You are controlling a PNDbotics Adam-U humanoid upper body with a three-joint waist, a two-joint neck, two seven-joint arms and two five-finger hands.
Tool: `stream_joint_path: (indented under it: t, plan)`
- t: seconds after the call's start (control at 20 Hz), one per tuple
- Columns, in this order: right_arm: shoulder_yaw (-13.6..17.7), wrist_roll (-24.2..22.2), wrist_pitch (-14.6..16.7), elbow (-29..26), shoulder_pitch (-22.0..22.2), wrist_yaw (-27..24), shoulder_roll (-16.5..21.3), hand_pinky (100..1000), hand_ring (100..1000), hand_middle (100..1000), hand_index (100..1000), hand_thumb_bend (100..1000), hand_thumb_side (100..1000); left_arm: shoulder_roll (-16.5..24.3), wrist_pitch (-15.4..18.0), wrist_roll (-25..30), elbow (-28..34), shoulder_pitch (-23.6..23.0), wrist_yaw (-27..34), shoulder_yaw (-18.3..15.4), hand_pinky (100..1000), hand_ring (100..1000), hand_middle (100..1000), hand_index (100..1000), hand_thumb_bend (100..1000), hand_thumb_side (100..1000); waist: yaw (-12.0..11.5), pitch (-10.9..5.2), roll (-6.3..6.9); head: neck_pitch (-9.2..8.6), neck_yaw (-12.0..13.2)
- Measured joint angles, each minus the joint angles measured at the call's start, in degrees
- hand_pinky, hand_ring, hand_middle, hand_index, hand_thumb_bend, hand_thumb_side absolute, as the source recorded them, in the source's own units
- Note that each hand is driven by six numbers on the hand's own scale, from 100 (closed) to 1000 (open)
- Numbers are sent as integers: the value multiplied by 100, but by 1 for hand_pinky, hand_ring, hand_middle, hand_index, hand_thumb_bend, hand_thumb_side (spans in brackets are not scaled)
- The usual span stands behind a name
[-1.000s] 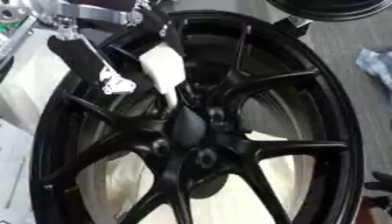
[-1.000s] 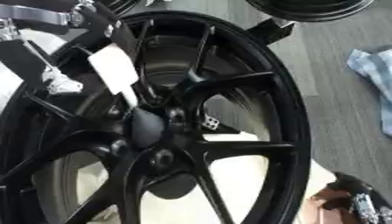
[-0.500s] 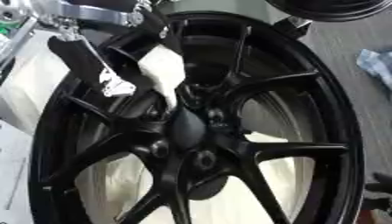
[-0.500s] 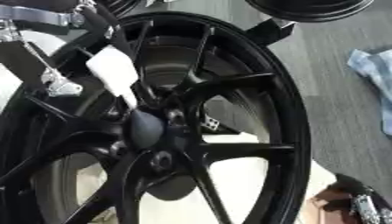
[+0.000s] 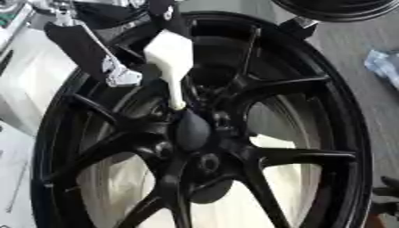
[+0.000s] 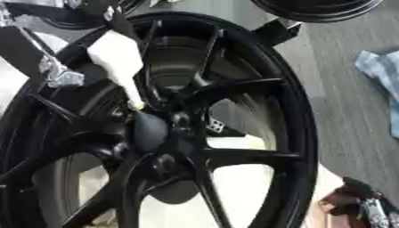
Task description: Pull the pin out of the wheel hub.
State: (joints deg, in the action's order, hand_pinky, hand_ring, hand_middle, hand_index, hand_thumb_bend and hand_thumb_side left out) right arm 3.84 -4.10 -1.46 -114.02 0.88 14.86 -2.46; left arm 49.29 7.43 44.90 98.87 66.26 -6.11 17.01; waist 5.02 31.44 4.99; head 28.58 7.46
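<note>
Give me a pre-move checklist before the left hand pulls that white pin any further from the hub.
1. Left hand on the white pin: ok, it holds the pin's wide upper end.
2. Pin tip clear of the wheel hub: cannot tell; the narrow end sits right at the hub's upper edge.
3. Pull path: ok, the pin's body stands above the spokes.
4. Right hand out of the way: ok, low at the lower right corner.
5. Wheel rim steadied: cannot tell.
</note>
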Motion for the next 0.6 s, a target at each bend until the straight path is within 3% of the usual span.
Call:
stream_joint_path:
  t: [0.25, 0.3, 0.35, 0.6]
  plan:
    - [0, -1, -2, 0, 16, 0, 0, 740, 523, 647, 801, 100, 966, 0, -124, -585, 63, 71, 217, -109, 693, 559, 286, 356, 100, 275, -12, -3, -9, 12, 1]
    - [0, -2, -2, 0, 18, 0, 0, 740, 523, 647, 802, 100, 962, 0, -152, -679, 76, 78, 279, -121, 690, 555, 284, 360, 100, 325, -14, -5, -13, 17, 2]
    - [1, -2, -2, 0, 20, 0, 0, 740, 523, 647, 802, 100, 960, 0, -181, -761, 92, 78, 331, -137, 690, 554, 284, 363, 100, 283, -20, -9, -16, 33, 2]
    - [5, 0, 2, 0, 75, -3, -1, 741, 523, 648, 803, 100, 939, 16, -333, -1117, 142, 79, 638, -278, 683, 544, 275, 360, 100, 318, -80, -86, -32, 155, 3]
